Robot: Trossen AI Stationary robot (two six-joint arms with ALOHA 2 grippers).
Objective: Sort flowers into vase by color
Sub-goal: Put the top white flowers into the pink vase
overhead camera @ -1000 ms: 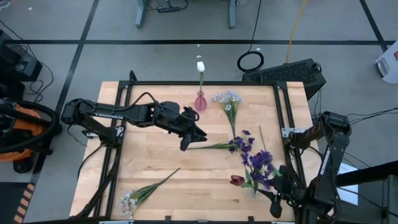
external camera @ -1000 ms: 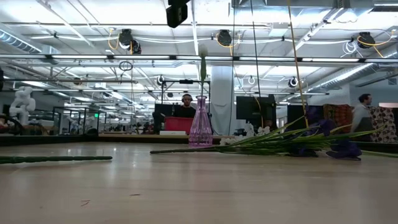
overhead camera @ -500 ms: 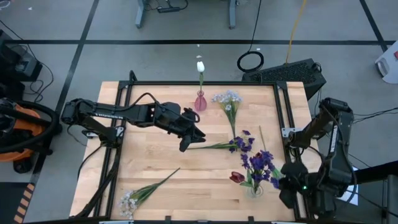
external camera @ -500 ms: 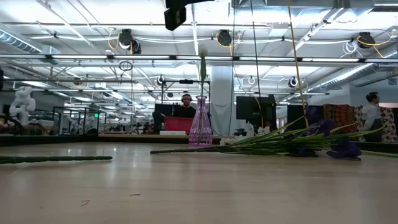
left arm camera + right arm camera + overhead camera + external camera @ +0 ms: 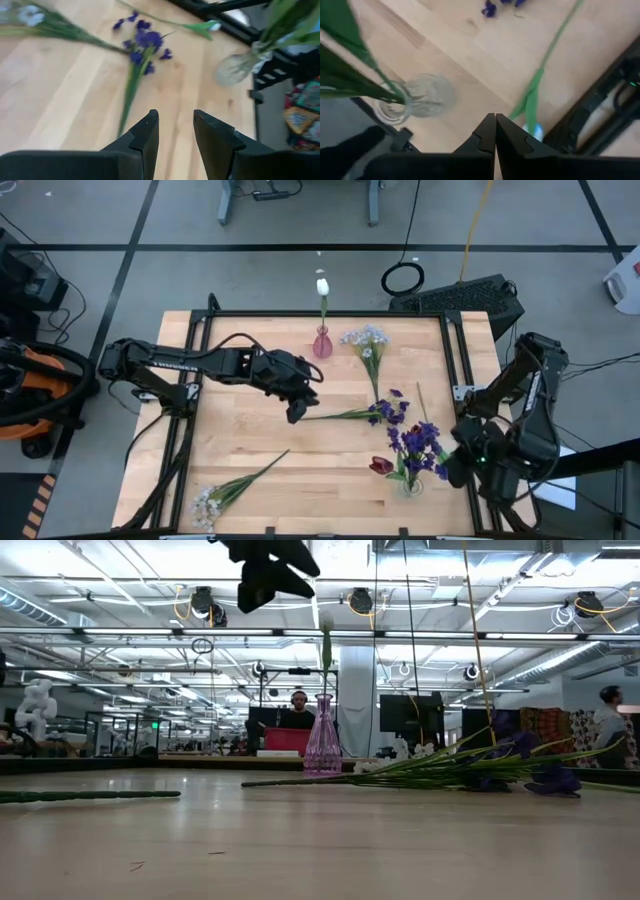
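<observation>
Purple flower [image 5: 385, 412] flat at table centre, beside parted left jaws [image 5: 297, 410], right jaws [image 5: 452, 472] closed, empty, near right edge

The right arm's dark pincer [image 5: 495, 131] has its two fingers pressed together, holding nothing, above the pale wooden surface [image 5: 470, 55]. Near it stands a clear glass vase [image 5: 407, 102] with green stems [image 5: 350, 70] in it. A loose green-stemmed flower [image 5: 547, 65] lies on the boards beside purple blossoms [image 5: 492, 7].
</observation>
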